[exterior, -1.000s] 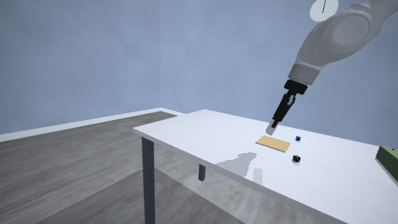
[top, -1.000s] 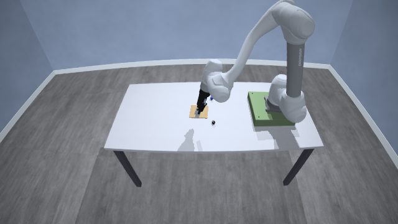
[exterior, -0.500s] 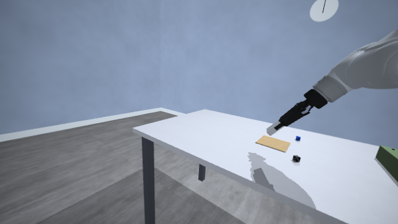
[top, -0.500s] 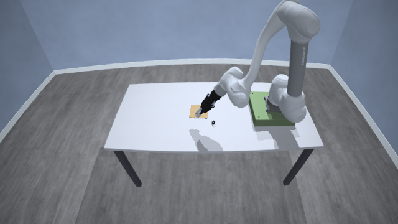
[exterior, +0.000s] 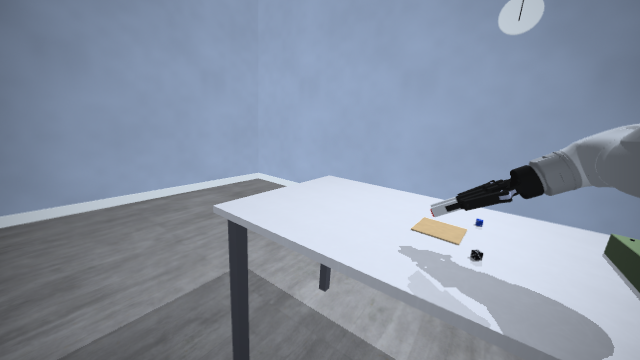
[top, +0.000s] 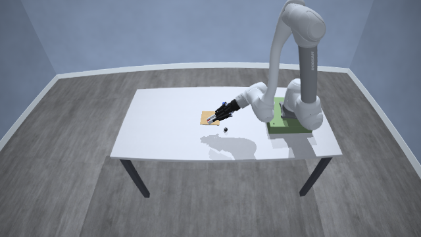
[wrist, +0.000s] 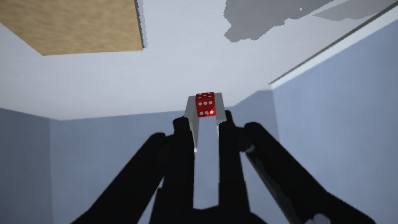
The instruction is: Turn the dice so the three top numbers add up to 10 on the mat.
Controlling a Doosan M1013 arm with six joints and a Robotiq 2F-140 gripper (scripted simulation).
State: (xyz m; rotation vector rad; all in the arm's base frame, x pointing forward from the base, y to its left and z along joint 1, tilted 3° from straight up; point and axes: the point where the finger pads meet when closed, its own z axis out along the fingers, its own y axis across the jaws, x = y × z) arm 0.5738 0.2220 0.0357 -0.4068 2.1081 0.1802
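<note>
Here the claw (wrist: 205, 119) pinches the red die (wrist: 205, 104), nearly closed, tilted low above the mat (exterior: 439, 230). Lower it gently, level one face, then release; blue die (exterior: 479, 222) and black die (exterior: 476, 255) sit off-mat on the surface (exterior: 350, 210).

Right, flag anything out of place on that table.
The tan mat carries no dice. The blue die and black die sit off it on the white table. The black one lies flat on a face. The gripper holds the red die aloft.

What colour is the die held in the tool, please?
Red with white pips, clearest in the wrist view.
</note>
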